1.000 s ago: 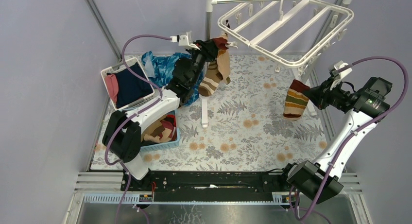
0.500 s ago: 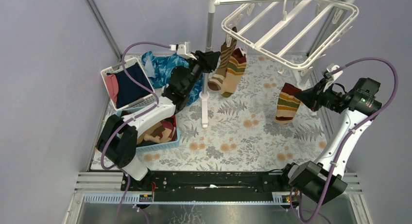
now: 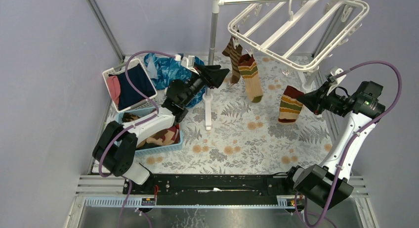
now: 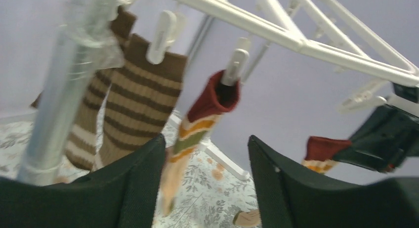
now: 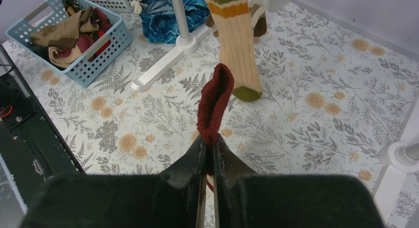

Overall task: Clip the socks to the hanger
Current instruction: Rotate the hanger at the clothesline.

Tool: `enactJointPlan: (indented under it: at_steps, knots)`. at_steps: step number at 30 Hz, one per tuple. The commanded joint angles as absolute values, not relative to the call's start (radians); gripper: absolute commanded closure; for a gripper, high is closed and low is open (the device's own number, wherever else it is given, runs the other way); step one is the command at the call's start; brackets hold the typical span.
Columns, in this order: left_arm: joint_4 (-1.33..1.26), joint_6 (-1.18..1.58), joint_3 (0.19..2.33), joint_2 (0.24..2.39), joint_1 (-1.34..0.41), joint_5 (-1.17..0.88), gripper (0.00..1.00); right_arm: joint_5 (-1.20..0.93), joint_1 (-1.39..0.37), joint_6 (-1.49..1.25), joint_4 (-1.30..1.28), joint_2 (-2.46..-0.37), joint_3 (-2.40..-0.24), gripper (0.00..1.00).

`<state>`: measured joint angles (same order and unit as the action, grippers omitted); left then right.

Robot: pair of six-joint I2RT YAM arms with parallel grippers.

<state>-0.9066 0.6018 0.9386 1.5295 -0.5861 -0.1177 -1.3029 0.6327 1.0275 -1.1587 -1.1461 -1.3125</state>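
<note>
The white hanger (image 3: 296, 35) hangs from the rack's top bar. A brown striped sock (image 3: 231, 57) and a tan sock with red and green bands (image 3: 250, 77) hang from its clips; both show in the left wrist view, the striped one (image 4: 141, 104) and the banded one (image 4: 210, 102). My left gripper (image 3: 217, 74) is open and empty just below and left of them, with its jaws wide apart (image 4: 205, 144). My right gripper (image 3: 304, 97) is shut on the red cuff of another striped sock (image 3: 289, 105), which dangles below the hanger's right side (image 5: 215, 107).
The grey-white rack pole (image 3: 213, 35) and its foot (image 3: 208, 109) stand beside my left gripper. A blue basket (image 3: 163, 148) holds more socks. A white basket (image 3: 118, 68) holds navy and pink clothes. A blue patterned cloth (image 3: 170, 69) lies to the right of it.
My left gripper has let go of the socks, which now hang from the hanger clips, and it has drawn back down. The hanger swung right. My right gripper shifted slightly left with its sock.
</note>
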Motion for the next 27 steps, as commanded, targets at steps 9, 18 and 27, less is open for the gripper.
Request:
enactJointPlan:
  at_steps: [9, 18, 27]
  knots:
    - [-1.182, 0.569, 0.941, 1.550, -0.787, -0.344, 0.10, -1.376, 0.541, 1.231, -1.300, -1.115, -1.260, 1.00]
    - [-1.192, 0.384, 1.082, 1.654, -0.822, -0.431, 0.03, -1.413, 0.499, 1.433, -1.390, -1.094, -1.262, 1.00]
    - [-1.278, 0.253, 1.223, 1.803, -0.867, -0.392, 0.05, -1.396, 0.500, 1.426, -1.346, -1.101, -1.260, 1.00]
